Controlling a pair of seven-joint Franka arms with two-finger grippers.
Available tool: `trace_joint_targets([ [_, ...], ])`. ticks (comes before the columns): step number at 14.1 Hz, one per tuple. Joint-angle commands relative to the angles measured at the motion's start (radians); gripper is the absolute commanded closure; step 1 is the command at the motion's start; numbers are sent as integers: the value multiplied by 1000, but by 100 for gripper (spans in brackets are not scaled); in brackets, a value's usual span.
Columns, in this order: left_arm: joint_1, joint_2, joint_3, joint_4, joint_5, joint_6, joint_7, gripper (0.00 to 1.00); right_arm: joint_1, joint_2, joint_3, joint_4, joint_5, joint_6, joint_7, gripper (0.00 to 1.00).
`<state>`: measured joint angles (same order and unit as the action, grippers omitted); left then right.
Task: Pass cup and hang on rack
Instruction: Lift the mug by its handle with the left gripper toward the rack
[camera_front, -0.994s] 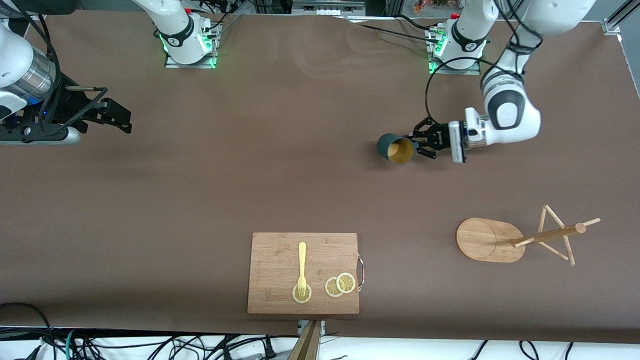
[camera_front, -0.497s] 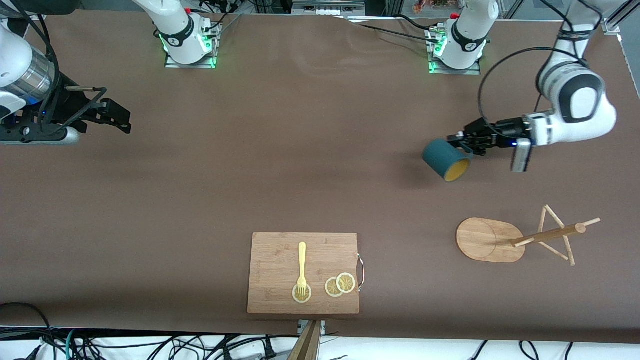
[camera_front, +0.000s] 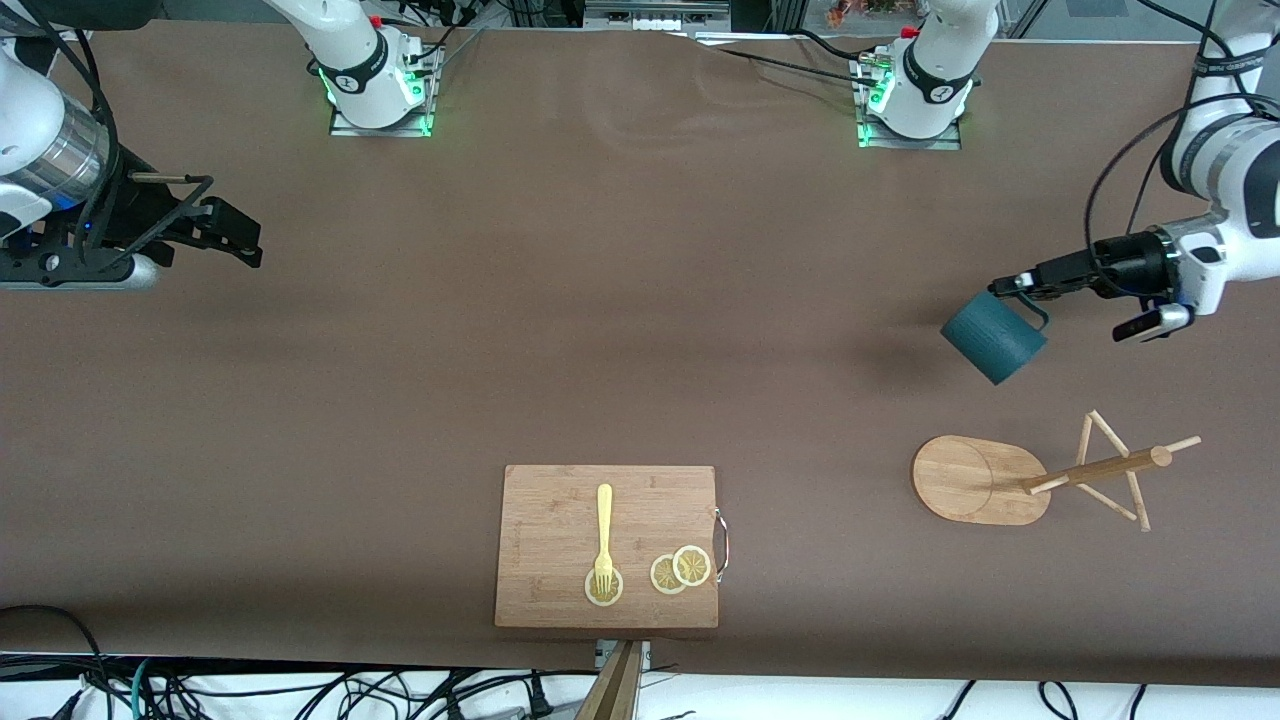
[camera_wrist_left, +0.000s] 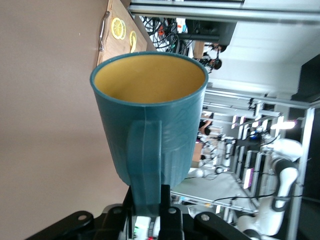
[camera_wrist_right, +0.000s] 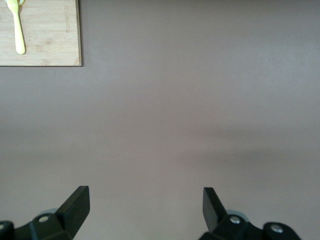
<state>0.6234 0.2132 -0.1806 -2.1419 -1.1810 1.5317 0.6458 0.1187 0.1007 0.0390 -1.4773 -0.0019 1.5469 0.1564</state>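
Left gripper (camera_front: 1010, 284) clamped on the cup (camera_front: 993, 337) handle, aloft over bare desk (camera_front: 640, 330) near the rack (camera_front: 1040, 478); cup axis tilted, mouth angled downward. Right gripper (camera_wrist_right: 145, 206) waits, fingers apart.

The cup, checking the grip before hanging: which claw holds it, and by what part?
The left claw holds the cup by its handle; the right claw is empty.

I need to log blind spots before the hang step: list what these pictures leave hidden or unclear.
- Left gripper: in the left wrist view the gripping faces of its fingertips are hidden against the handle of the cup.
- Rack: seen from above in the front view only, so the upward tilt of its pegs is unclear.
- Right gripper: the waiting arm is cut by the front view's edge.
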Motion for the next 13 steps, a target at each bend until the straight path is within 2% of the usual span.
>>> trace_joint_targets([
  [1,56,87,-14,72,-26,-67,-43,100,-8,10,7,23,-7,-7,8,0],
  [9,113,294,-17,236,-77,-133,-52,100,-8,13,5,22,-7,-8,8,0],
  [13,134,365,-17,275,-112,-140,-49,100,-8,13,5,22,-7,-8,8,0],
])
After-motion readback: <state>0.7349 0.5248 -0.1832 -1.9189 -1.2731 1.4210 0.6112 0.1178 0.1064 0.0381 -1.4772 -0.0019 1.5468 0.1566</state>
